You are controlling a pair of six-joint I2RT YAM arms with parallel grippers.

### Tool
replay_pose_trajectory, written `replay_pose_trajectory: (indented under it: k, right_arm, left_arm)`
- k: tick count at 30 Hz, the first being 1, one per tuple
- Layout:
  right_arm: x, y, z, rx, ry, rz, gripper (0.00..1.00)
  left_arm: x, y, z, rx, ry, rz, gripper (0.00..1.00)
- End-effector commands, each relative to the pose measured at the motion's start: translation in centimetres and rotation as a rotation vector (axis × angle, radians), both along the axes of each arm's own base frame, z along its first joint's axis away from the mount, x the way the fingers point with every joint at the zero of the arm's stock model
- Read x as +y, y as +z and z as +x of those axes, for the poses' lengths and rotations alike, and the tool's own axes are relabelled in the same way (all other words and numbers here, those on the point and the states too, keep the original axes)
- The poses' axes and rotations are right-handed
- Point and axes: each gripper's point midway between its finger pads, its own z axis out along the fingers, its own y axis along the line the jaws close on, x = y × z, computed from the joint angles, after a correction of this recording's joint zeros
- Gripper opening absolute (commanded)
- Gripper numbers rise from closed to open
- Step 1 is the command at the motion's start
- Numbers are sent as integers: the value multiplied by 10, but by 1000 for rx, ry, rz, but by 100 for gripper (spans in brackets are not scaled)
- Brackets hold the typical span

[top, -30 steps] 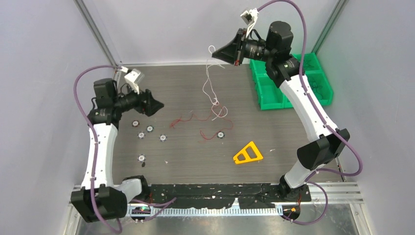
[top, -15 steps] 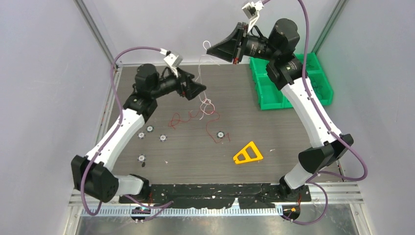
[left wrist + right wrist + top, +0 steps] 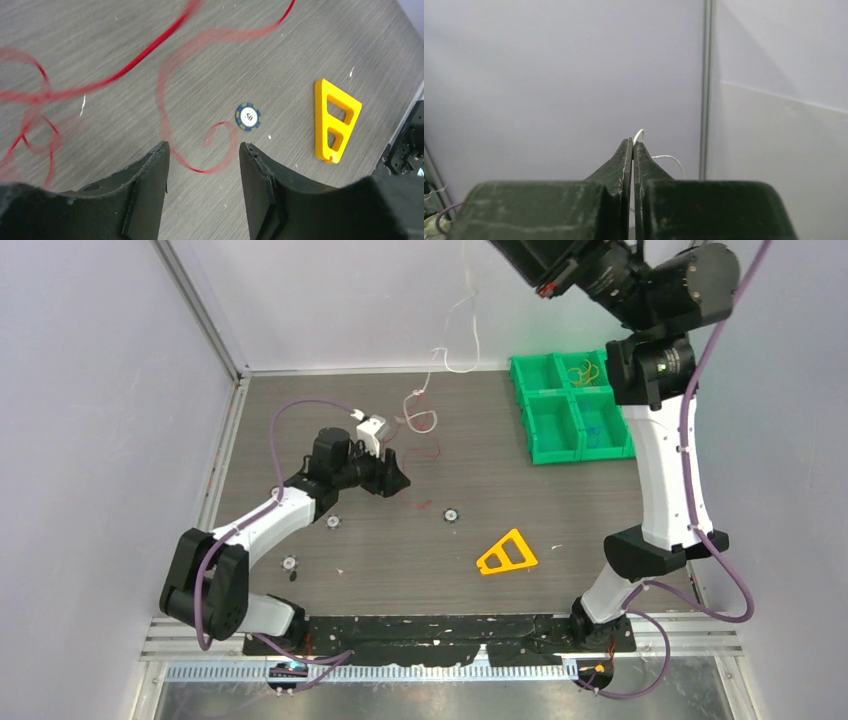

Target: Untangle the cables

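Lifted higher now, the right gripper (image 3: 632,142) is pinching the thin white wire (image 3: 462,335), which is dangling over the far middle of the dark grained table (image 3: 560,510). The left gripper (image 3: 202,150) is hovering nearer, jaws spread, with the curled red wire (image 3: 163,107) lying just beyond them, running left-right.

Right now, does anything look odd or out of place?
Yes: the white cable hangs from the shut right gripper high above the table, with the red cable seemingly snagged in its lower loops. Poker chips lie scattered below.

Robot lab cell: blank panel walls (image 3: 100,390), alu frame post (image 3: 195,305), bench-bolted arms (image 3: 665,470), green parts bins (image 3: 560,410).
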Motion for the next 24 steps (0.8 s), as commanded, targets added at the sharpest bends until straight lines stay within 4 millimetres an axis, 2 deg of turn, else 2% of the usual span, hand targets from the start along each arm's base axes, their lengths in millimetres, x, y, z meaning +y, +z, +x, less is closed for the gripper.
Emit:
replay_pose_trajectory:
  k: [1,3,7,8,9,10,11,14,15,17,22,23,24]
  right_arm:
    - [-22,30,3,-30,-69,109,5]
    - [-26,28,8,-22,-83,109,5]
    - [-36,28,14,-14,-112,116,5]
    - [-39,29,13,-17,-116,117,5]
    - [-40,29,14,-15,-117,116,5]
    - [-40,28,13,-15,-113,112,5]
    - [-39,25,15,-6,-110,108,5]
    - [-36,19,14,16,-83,97,5]
    - [-35,15,17,29,-78,94,5]
    - [-33,12,16,32,-63,83,5]
    - [-31,9,13,33,-41,72,5]
    - [-30,8,12,33,-35,71,5]
    - [-30,9,11,34,-28,74,5]
  left_arm:
    - [8,13,4,-79,2,3,54]
    - [17,4,6,-45,33,15,48]
    - [40,-11,12,3,110,78,25]
    - [40,-9,10,3,87,61,23]
    - [35,-1,6,-13,39,28,30]
    - [28,11,1,-48,-14,-4,42]
    - [22,27,-3,-97,-57,-36,58]
    - [4,83,-14,-301,-150,-106,96]
    - [-1,102,-15,-365,-172,-122,99]
    - [-13,137,-13,-452,-190,-153,100]
    - [-50,215,1,-550,-211,-286,100]
    - [-60,217,2,-547,-228,-296,100]
    - [-70,228,4,-566,-237,-312,100]
